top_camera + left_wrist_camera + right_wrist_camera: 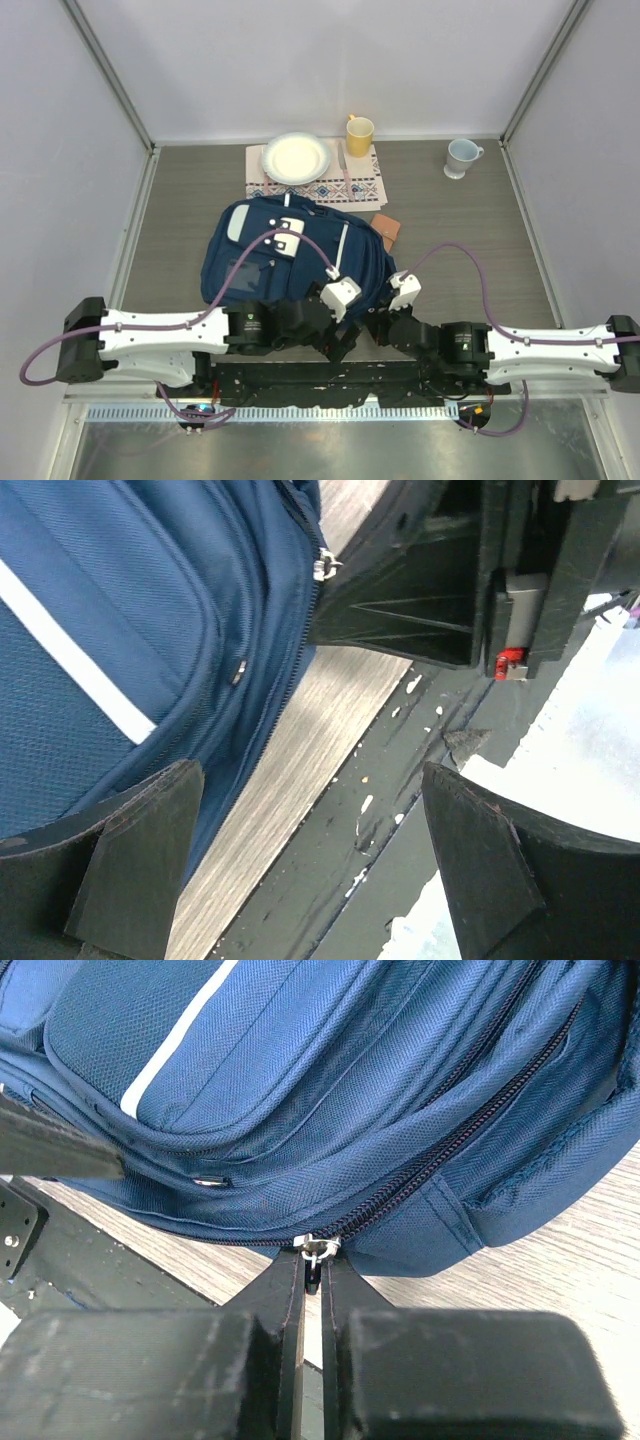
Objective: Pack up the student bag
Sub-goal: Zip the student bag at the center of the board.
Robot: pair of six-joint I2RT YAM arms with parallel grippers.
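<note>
Right wrist: right gripper (312,1275) pinched tight on zipper pull (314,1250) of student bag (330,1080); left gripper (310,790) wide open, holding nothing.

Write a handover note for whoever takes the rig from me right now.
Left gripper: open, empty, low beside the near edge of the student bag.
Right gripper: shut on the zipper pull at the bag's near side.
Bag: lying flat, front up, just ahead of both arms. A small brown item lies beside it.
Done: zipper pull grasped; nothing visibly packed.
Left: probably run the zipper open, load the bag, then close it. I cannot tell how far the zipper is open.
</note>
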